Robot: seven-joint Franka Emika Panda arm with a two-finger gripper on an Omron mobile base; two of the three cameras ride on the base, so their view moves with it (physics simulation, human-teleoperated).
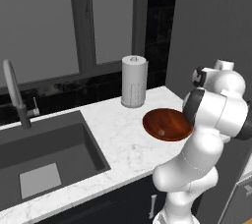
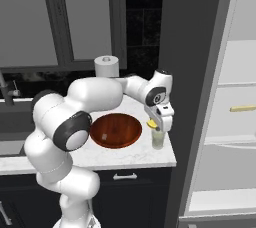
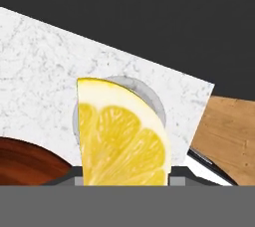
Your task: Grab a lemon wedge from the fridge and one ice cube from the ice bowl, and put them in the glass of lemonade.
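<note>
The wedge (image 3: 122,131) sat clamped in the pincer (image 2: 152,124), cut face toward the hand camera, and hung directly over the glass (image 2: 158,139), whose rim showed as a grey ring just behind it. That line-up suggests the arm had brought it there to drop it into the lemonade, so the release was probably the step in hand. The glass stood at the near right corner of the worktop (image 2: 100,158), just right of the bowl (image 2: 116,130), which kept both targets within one short reach. I could not make out any ice cube in the bowl. Farther left and back stood the towel roll (image 1: 133,87), then the sink (image 1: 44,159) with its tap (image 1: 15,95). To the right, the fridge (image 2: 240,122) stood open, a thin tan bar (image 2: 242,108) on one shelf.
</note>
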